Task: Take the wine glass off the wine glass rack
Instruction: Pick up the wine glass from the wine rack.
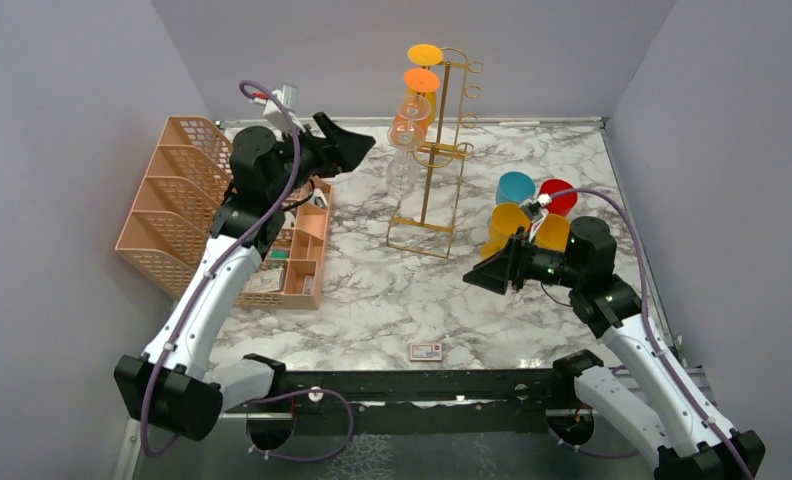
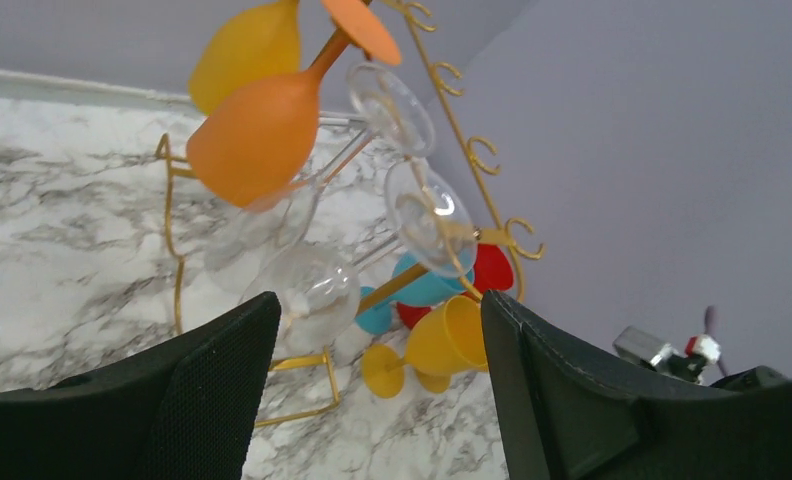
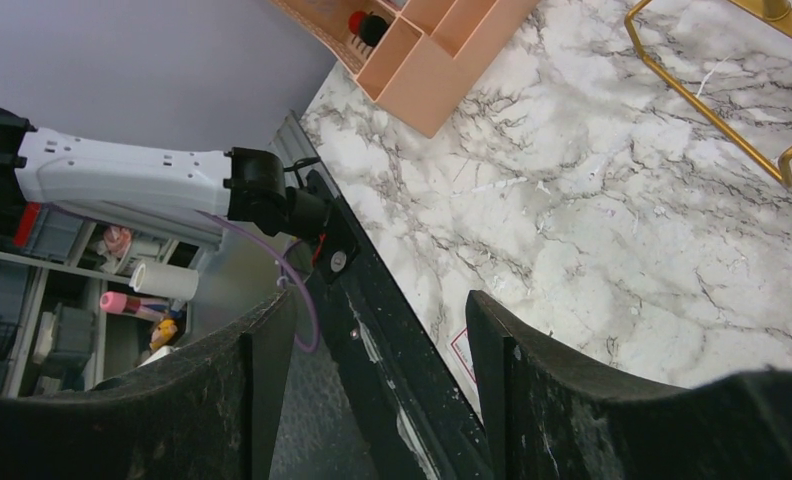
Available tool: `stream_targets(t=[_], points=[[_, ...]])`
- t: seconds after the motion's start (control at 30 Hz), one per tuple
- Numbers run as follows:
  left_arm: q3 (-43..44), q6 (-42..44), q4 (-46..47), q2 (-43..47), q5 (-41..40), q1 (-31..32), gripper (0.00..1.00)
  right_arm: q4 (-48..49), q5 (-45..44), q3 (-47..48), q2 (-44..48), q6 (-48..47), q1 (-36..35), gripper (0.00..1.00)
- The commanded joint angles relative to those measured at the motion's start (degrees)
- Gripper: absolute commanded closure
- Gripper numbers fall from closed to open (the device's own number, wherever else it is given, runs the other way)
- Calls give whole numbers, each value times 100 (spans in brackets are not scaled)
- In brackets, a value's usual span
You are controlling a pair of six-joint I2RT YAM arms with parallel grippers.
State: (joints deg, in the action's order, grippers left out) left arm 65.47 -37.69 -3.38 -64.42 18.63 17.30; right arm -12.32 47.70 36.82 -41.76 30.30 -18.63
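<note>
The rack (image 1: 440,150) stands at the back of the marble surface (image 1: 372,290). Wine glasses hang on it upside down. Their flat feet sit in the curly hooks (image 2: 484,155), so they do not fall. A yellow glass (image 1: 425,53) and an orange glass (image 1: 421,80) hang at the top. A clear wine glass (image 2: 312,285) hangs lower down, on the side nearest the left arm.

The left hand (image 1: 357,148) is lifted up and turned sideways, pointing at that clear wine glass. It is just beside the glass and does not seem to touch it. Its two fingers are wide apart and hold nothing. I think they are wide so the round bowl can fit between them.

The right hand (image 1: 487,275) hangs well above the surface, close to the rack and next to some bright cups (image 1: 517,188). Its fingers are apart too, and it is empty. It looks like it is waiting out of the way.
</note>
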Motion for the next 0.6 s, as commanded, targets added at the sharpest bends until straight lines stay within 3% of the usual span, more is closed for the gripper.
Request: stream_targets(t=[0.0, 0.17, 0.57], points=[[725, -373, 253, -562, 468, -27, 24, -101, -69, 14, 58, -98, 9, 34], [1344, -430, 95, -1354, 902, 37, 35, -13, -86, -63, 37, -3, 9, 34], [2424, 123, -695, -2173, 627, 344, 55, -96, -203, -4, -140, -97, 9, 34]])
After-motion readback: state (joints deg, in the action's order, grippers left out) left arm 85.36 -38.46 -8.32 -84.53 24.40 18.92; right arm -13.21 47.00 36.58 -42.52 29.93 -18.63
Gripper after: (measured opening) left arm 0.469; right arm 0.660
